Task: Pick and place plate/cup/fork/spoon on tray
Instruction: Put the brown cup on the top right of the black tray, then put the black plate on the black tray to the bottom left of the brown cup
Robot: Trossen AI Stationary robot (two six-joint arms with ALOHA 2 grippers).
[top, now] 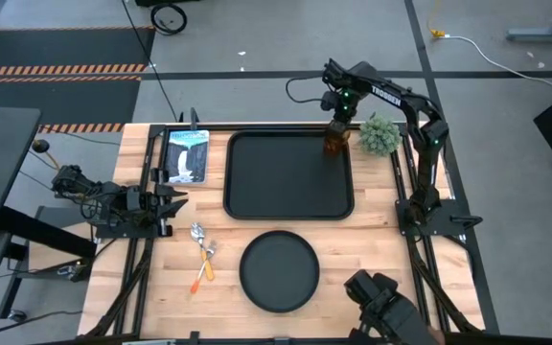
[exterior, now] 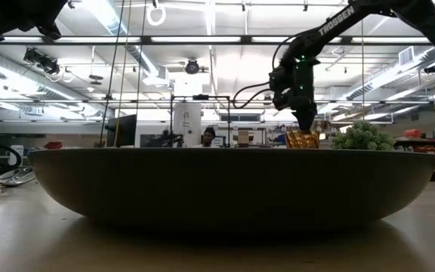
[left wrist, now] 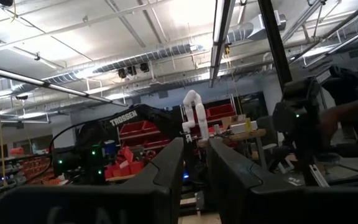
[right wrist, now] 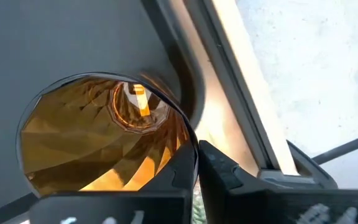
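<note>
The worktop (top: 372, 278) carries the tray (top: 288, 175) at its centre toward twelve o'clock, long axis running nine to three, most of its floor bare. The plate (top: 279, 271) sits on the wood just off the tray's six o'clock edge, apart from it. The right gripper (top: 337, 123) hangs over the tray's one o'clock corner, fingers (right wrist: 229, 169) clenched on the rim of the cup (top: 334, 143); the cup stands upright just inside the tray's raised edge, and I judge it at or close to the tray floor, so the coming move turns on releasing straight up without tipping it toward the edge. A green plant-like clump (top: 380, 135) stands just outside that corner at three o'clock, the one crowding neighbour. The spoon (top: 199, 240) and fork (top: 205, 261) lie together at the plate's nine o'clock, handles pointing toward six, nearer the left gripper (top: 172, 203), which waits raised at the worktop's nine o'clock side with fingers nearly closed on nothing
</note>
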